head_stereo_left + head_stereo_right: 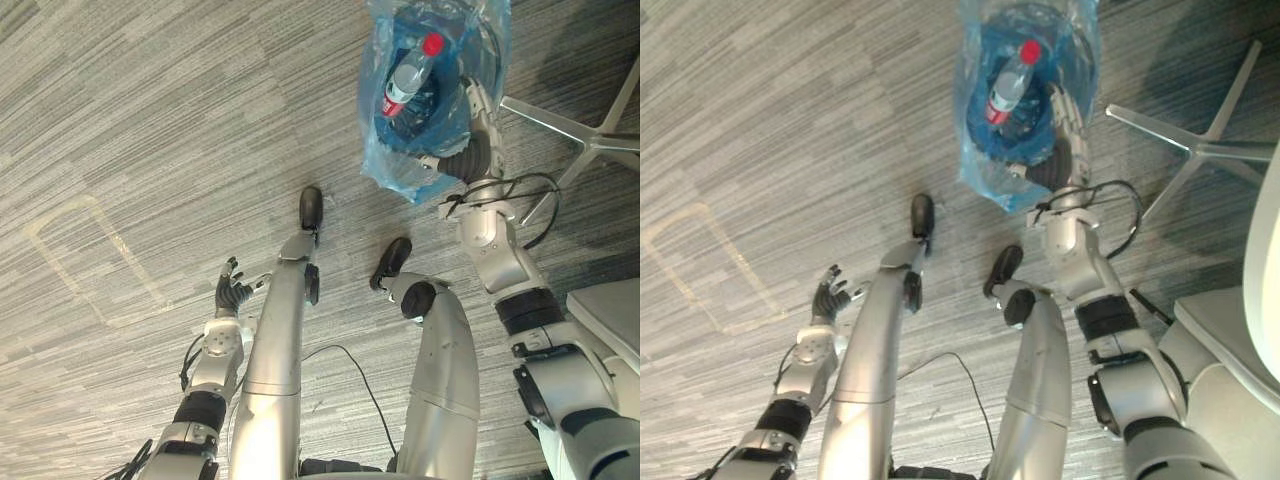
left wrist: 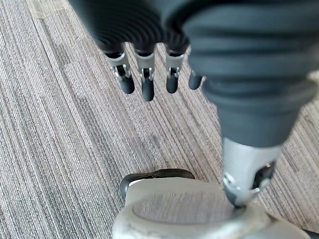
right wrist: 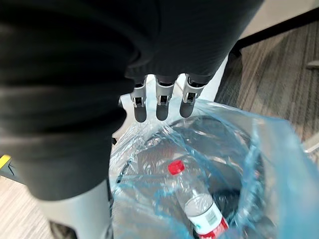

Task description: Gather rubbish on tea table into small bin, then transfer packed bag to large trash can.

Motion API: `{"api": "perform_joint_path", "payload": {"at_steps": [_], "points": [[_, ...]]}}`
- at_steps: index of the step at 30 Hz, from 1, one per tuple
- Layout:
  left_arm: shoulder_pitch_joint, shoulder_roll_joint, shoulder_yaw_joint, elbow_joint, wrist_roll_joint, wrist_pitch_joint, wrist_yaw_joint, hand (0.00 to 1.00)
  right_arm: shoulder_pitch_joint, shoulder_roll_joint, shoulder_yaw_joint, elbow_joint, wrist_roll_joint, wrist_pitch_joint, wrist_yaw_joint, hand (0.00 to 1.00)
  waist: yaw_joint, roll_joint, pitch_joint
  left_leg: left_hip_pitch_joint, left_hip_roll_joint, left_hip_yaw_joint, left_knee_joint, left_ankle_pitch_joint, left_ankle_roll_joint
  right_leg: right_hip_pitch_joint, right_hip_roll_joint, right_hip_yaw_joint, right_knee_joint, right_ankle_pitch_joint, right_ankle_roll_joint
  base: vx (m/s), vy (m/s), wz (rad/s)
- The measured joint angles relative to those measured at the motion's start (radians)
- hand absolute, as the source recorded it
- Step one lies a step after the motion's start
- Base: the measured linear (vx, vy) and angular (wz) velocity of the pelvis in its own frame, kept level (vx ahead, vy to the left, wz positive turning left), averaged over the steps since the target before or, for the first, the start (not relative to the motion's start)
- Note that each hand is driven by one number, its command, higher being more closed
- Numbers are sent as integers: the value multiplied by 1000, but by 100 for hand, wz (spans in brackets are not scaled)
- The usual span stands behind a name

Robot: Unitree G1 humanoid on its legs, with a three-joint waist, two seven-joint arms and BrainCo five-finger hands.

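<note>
Over the carpet (image 1: 120, 120) | right hand (image 1: 473, 118) open at blue bag (image 1: 395, 170) rim | bottle (image 1: 408, 80) inside | left hand (image 1: 232, 293) fingers spread, empty

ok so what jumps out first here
The blue plastic bag, lining a small bin on the grey carpet by the right robot hand, with a clear red-capped bottle inside. Next, the left robot hand hangs open and empty, and a chair's silver star base stands beside the bag.
</note>
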Motion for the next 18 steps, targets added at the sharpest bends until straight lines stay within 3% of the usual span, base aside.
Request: {"api": "perform_joint_path", "payload": {"at_steps": [4,9,18], "points": [[-2,1,8,14,16,2,3,0,30,14,8,-2,-34,0,22,0,-2,-1,0,23,7,-1,-2,0,-1,25,8,-2,-9,4,-2,-73,30,-6],[1,7,20,17,26,4,20,0,66,26,58,-7,-91,-3,39,0,0,-28,-32,42,19,3,-39,7,-4,35,22,-3,-43,19,-6,-55,16,-6],[0,12,19,17,36,1,17,0,59,24,101,17,-145,2,58,0,1,-35,-37,79,19,0,-91,31,-16,69,28,-14,-82,29,-10,-37,10,2]]}}
